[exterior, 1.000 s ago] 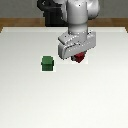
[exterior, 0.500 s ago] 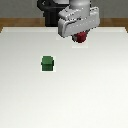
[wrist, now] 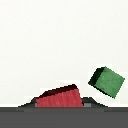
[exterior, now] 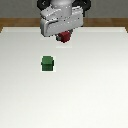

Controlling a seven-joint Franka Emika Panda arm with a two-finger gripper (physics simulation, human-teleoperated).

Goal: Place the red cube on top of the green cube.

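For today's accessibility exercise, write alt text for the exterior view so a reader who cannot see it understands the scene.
A robot arm's claw holds the red cube lifted above a white table. The green cube sits alone on the table, nearer the camera and toward the exterior view's left of the claw.

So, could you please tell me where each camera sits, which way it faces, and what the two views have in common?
Exterior view: off the arm, looking down across the white table at the green cube; the arm's hand holds the red cube above the table.
Wrist view: on the wrist, looking down past the hand; only dark parts of the hand show, around the red cube, with the green cube beyond.
Shared: both cubes and the table.
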